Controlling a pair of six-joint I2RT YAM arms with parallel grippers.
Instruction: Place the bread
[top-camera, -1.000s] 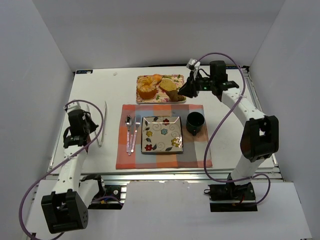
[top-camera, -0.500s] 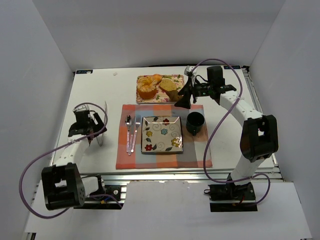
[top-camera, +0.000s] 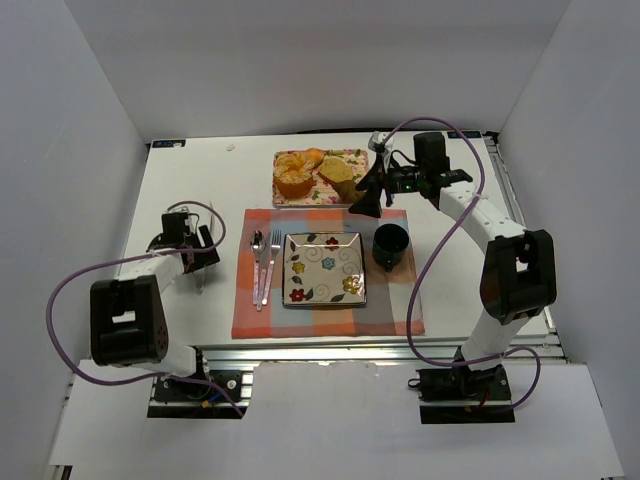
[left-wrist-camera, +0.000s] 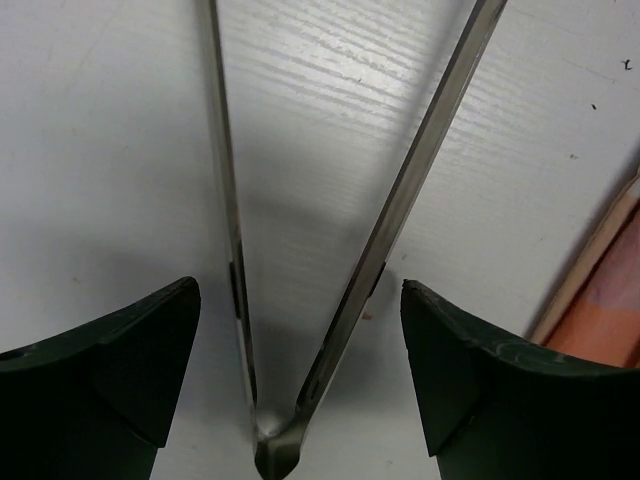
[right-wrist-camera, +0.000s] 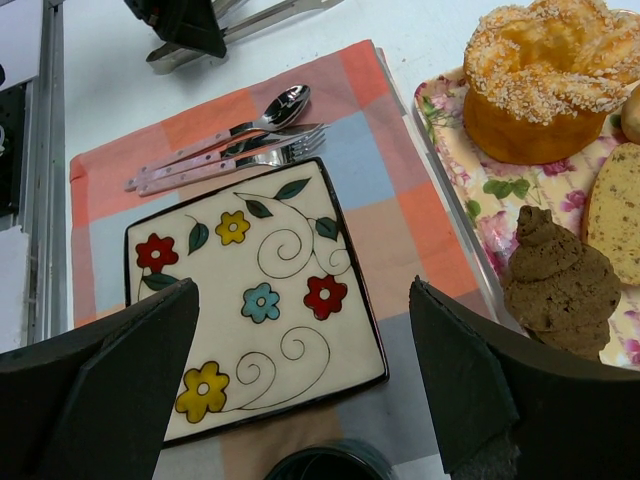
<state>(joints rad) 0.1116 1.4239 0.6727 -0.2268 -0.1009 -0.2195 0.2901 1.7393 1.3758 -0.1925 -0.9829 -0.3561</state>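
The bread (top-camera: 293, 178) is a large golden-orange bun with a lumpy, seeded top. It sits at the left end of a floral tray (top-camera: 352, 157), and also shows in the right wrist view (right-wrist-camera: 545, 80). My right gripper (top-camera: 367, 197) is open and empty. It hovers over the placemat between the tray and the flowered square plate (right-wrist-camera: 255, 300), right of the bread. My left gripper (left-wrist-camera: 300, 370) is open, low over the table. Its fingers (left-wrist-camera: 120, 370) stand on either side of the hinge end of metal tongs (left-wrist-camera: 385, 230) without closing on them.
A flat tan slice (right-wrist-camera: 615, 210), a dark brown piece (right-wrist-camera: 558, 280) and a small roll (top-camera: 315, 155) share the tray. A spoon and fork (right-wrist-camera: 230, 140) lie left of the plate (top-camera: 324, 268). A dark mug (top-camera: 390, 245) stands right of it on the checked placemat (top-camera: 400, 310).
My left arm has swung in and down onto the tongs, its gripper now straddling their hinge end. My right gripper dropped slightly toward the placemat, then held still.
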